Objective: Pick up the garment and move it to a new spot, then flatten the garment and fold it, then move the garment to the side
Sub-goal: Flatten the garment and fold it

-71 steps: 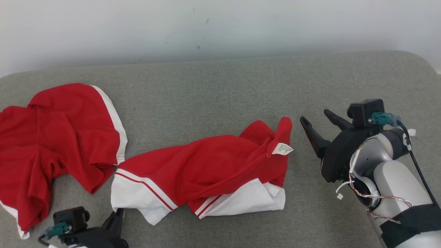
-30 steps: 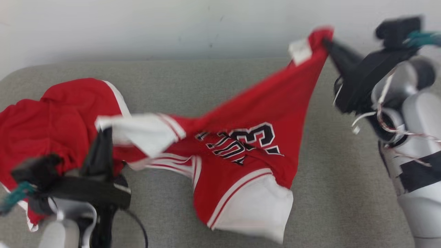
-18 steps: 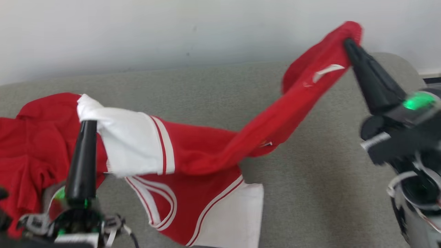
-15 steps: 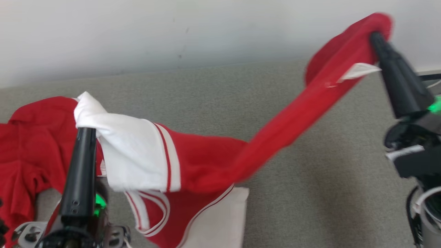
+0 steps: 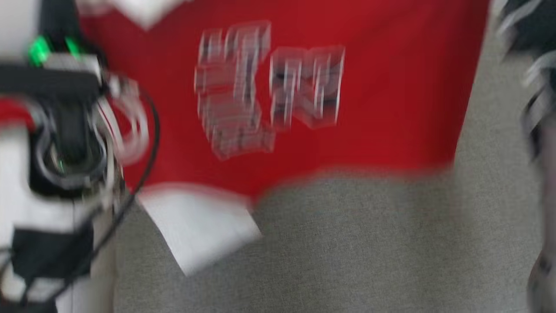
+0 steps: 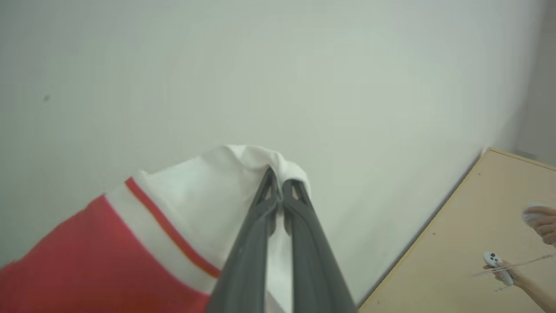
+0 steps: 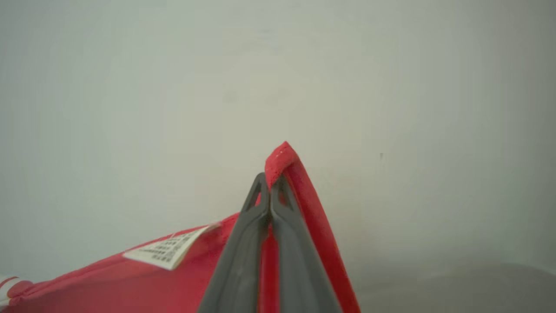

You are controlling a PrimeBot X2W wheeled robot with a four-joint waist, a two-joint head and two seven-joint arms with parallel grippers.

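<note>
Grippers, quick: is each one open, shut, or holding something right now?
Left gripper: shut on the garment, at a white corner.
Right gripper: shut on the garment, at a red edge.

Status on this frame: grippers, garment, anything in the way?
Left gripper shut on garment, white corner. Right gripper shut on red edge. Garment held up, spread over grey cushion. No obstruction seen.

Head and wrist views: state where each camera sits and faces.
Head view: on the head, facing down at garment over grey cushion; left arm shows.
Left wrist view: on left wrist, facing wall; left gripper shut on garment's white hem.
Right wrist view: on right wrist, facing wall; right gripper shut on red edge.
Shared: both wrist views show garment and wall.
</note>
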